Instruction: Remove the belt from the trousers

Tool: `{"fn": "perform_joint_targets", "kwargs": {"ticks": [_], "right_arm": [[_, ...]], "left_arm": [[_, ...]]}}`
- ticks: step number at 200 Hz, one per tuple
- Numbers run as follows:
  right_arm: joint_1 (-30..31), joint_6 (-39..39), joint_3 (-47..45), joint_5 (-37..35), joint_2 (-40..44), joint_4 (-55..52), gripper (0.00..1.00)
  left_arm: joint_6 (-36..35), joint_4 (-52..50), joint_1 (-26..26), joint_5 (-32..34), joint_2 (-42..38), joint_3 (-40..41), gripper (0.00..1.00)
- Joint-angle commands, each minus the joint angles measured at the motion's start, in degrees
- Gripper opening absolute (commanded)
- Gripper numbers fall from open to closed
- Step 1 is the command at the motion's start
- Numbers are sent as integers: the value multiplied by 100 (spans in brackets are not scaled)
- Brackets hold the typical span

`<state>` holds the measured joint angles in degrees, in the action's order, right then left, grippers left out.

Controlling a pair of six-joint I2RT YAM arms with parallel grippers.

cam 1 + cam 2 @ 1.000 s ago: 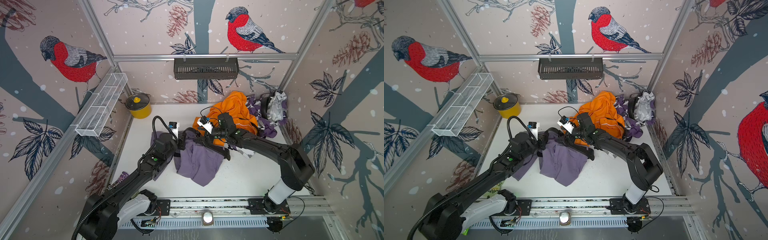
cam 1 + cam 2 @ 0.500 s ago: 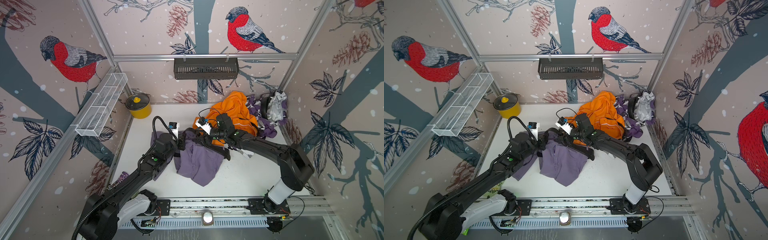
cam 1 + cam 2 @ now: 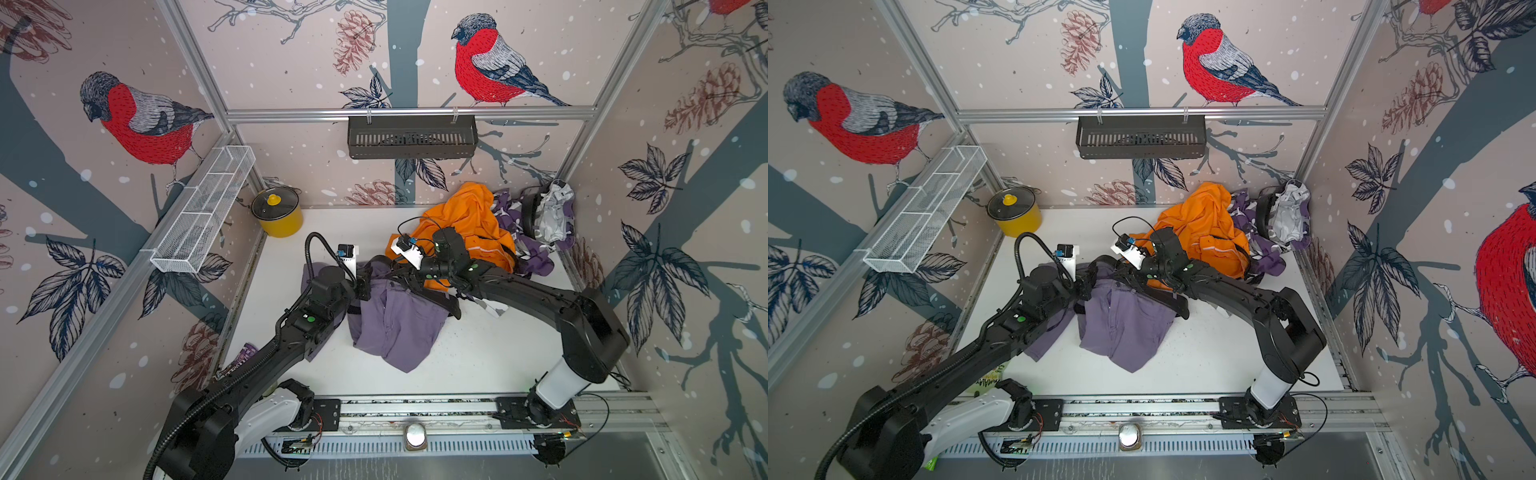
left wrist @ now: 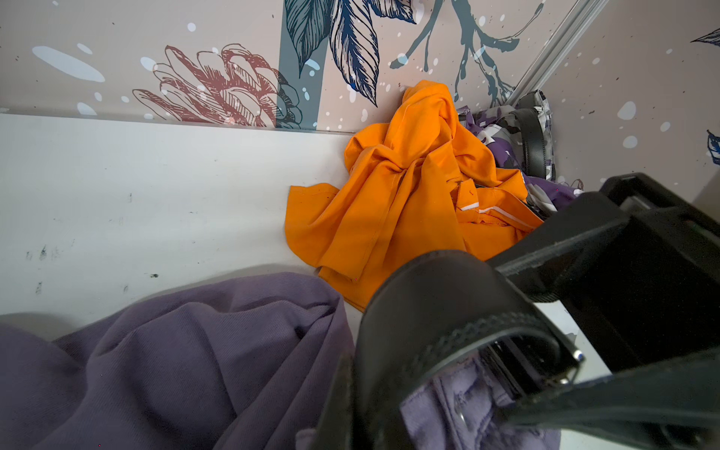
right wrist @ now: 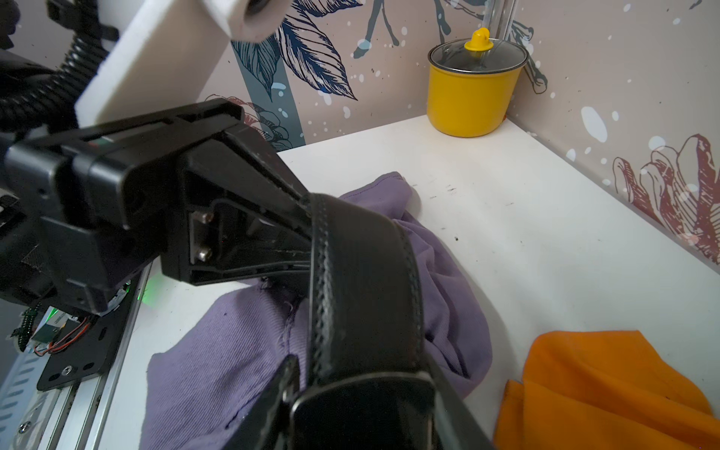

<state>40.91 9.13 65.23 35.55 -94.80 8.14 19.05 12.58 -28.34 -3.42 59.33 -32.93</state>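
Note:
Purple trousers lie crumpled mid-table. A black leather belt arches up from the waistband between my two grippers. My left gripper is shut at the waistband of the trousers; its tips are hidden behind the belt in the right wrist view. My right gripper has one finger on each edge of the belt, closed on it just by the black buckle. A loose end of the belt trails over the trousers toward the right.
An orange garment is heaped right behind my right gripper. Purple patterned and grey clothes fill the back right corner. A yellow lidded pot stands back left. A white wire basket and a black one hang on the walls.
My right gripper has shifted slightly left and its jaws have closed in onto the belt. The left gripper and the trousers have stayed put.

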Motion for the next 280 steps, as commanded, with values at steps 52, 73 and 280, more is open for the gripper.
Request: {"fn": "perform_joint_targets", "kwargs": {"ticks": [52, 73, 280], "right_arm": [[-191, -96, -240, 60, 353, 91, 5], [-323, -169, -358, 135, 448, 71, 3], [18, 638, 657, -103, -23, -1919, 0]], "left_arm": [[247, -345, 4, 810, 10, 36, 0], [369, -308, 74, 983, -33, 114, 0], [-1427, -925, -627, 1191, 286, -954, 89]]}}
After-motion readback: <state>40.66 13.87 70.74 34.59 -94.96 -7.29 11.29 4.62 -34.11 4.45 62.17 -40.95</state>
